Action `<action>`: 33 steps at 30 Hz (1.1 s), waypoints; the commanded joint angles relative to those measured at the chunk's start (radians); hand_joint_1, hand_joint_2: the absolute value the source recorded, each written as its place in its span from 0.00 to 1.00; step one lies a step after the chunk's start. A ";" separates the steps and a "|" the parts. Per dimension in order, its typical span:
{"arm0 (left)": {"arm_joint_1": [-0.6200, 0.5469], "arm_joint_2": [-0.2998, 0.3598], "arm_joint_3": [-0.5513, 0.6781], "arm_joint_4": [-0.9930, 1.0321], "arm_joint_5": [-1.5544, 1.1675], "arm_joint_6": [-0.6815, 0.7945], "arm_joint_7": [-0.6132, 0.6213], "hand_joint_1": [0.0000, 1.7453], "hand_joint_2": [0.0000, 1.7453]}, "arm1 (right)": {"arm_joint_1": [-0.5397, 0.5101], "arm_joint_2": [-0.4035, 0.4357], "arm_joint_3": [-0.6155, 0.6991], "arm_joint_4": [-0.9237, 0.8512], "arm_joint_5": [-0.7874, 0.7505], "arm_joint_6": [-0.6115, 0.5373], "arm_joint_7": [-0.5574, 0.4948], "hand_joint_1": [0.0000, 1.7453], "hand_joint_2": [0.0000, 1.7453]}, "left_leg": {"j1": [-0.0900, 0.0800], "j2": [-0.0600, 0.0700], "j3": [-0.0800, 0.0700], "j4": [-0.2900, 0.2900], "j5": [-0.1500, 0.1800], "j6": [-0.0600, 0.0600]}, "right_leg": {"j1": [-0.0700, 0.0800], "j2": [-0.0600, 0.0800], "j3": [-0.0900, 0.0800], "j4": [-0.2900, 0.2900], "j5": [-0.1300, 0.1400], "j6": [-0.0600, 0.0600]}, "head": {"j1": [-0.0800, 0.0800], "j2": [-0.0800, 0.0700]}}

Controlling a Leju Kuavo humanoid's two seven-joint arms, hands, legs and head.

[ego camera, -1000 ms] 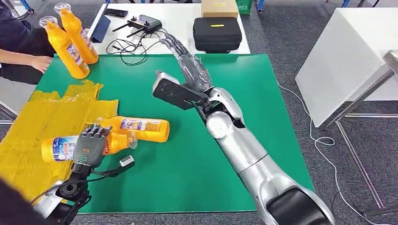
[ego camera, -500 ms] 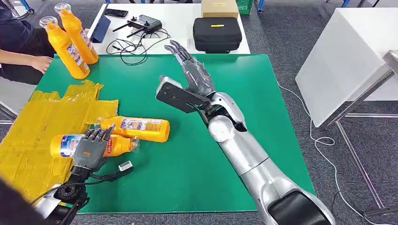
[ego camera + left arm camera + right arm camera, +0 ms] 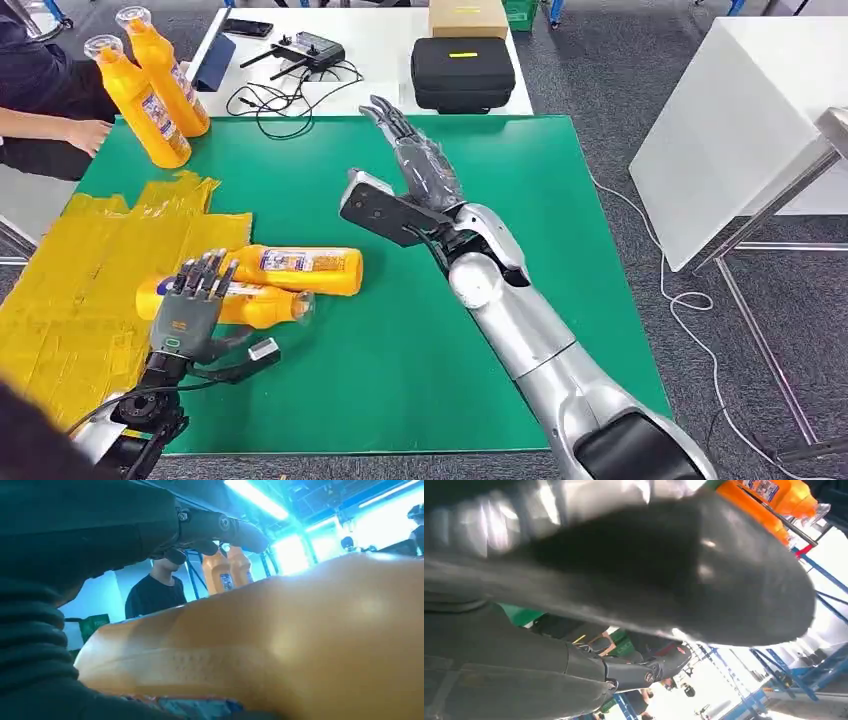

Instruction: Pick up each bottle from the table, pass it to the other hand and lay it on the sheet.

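**Left robot hand on a lying bottle, right robot hand spread**

We see the left robot hand (image 3: 188, 310) lying over a bottle (image 3: 255, 305) that rests on its side on the green table (image 3: 400, 350), at the edge of the yellow sheet (image 3: 70, 280); its fingers (image 3: 205, 275) point toward twelve o'clock, and we cannot tell whether they grip. A second lying bottle (image 3: 300, 270) touches it on the far side. The right robot hand (image 3: 420, 160) is spread flat above the table, holding nothing. At eleven o'clock two upright bottles (image 3: 150, 80) stand near a person's hand (image 3: 85, 133). The bottles are glossy orange plastic; their blue-and-white labels are too small to read. The sheet looks crinkled.
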State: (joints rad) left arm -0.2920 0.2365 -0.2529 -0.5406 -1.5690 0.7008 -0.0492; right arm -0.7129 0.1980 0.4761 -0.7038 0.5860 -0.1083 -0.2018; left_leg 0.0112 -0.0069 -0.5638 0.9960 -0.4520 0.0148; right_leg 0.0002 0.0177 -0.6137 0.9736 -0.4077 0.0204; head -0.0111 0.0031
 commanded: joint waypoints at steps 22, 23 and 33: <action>0.040 -0.212 0.559 -0.439 0.107 -0.003 -0.498 0.00 0.00 | -0.023 -0.022 -0.033 0.116 0.045 -0.035 0.013 0.00 0.00 | 0.000 -0.002 0.002 -0.001 0.000 0.000 | 0.000 -0.002 0.002 0.000 -0.001 0.000 | 0.000 0.000; 0.040 -0.212 0.559 -0.439 0.107 -0.003 -0.498 0.00 0.00 | -0.023 -0.022 -0.033 0.116 0.045 -0.035 0.013 0.00 0.00 | 0.000 -0.002 0.006 -0.001 -0.002 0.000 | 0.000 -0.003 0.006 0.000 -0.002 0.001 | 0.000 0.000; 0.077 -0.231 0.386 -0.707 0.900 -0.003 -0.649 0.00 0.00 | -0.086 0.001 0.019 0.323 0.140 -0.008 0.084 0.00 1.00 | 0.001 -0.002 0.006 0.001 -0.003 0.001 | 0.001 -0.004 0.007 0.001 -0.004 0.001 | 0.000 0.000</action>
State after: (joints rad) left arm -0.2316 0.0278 0.3151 -1.0156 -1.2604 0.7042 -0.6867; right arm -0.6956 0.1801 0.4540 -0.6328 0.6623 -0.1476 -0.1762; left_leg 0.0114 -0.0080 -0.5640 0.9960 -0.4520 0.0148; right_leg 0.0002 0.0175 -0.6137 0.9740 -0.4076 0.0205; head -0.0111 0.0030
